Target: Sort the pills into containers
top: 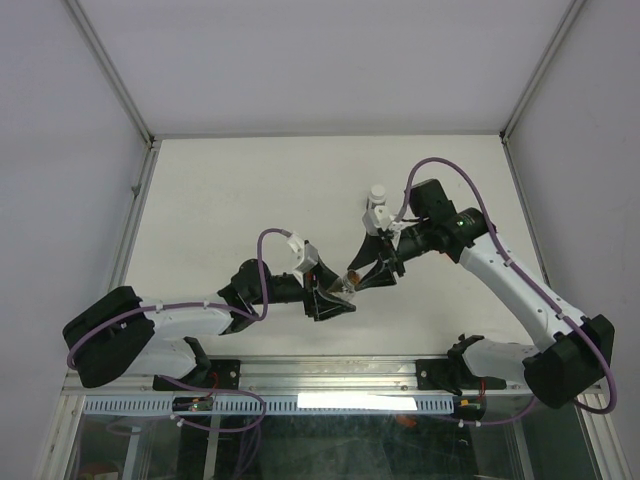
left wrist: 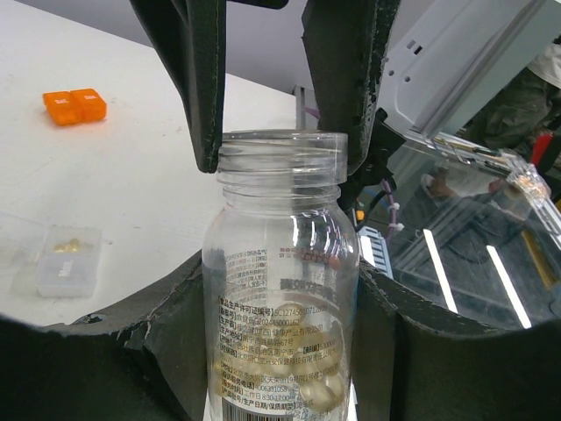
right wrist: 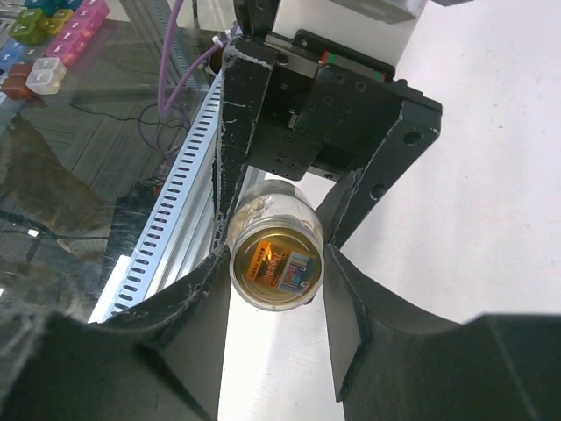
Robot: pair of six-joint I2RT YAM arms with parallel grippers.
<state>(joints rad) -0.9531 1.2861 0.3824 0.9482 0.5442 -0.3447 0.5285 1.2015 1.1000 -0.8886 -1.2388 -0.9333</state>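
Note:
A clear round vial (left wrist: 280, 263) with a printed label and a capped threaded neck holds several pale yellow pills (left wrist: 307, 373). My left gripper (left wrist: 280, 294) is shut on its body and holds it tilted above the table (top: 345, 288). My right gripper (right wrist: 277, 254) faces the vial's cap (right wrist: 276, 263), which looks tan-orange. Its fingertips (left wrist: 206, 105) lie against both sides of the rim. A flat transparent two-cell box (left wrist: 61, 260) with a few yellow pills in one cell lies on the table to the left. In the top view the two grippers meet at mid-table (top: 375, 270).
An orange two-cell box (left wrist: 74, 105) lies farther back on the white table (top: 230, 190). A small white round cap-like thing (top: 377, 191) stands behind the right wrist. The slotted metal rail (right wrist: 166, 219) runs along the table's near edge.

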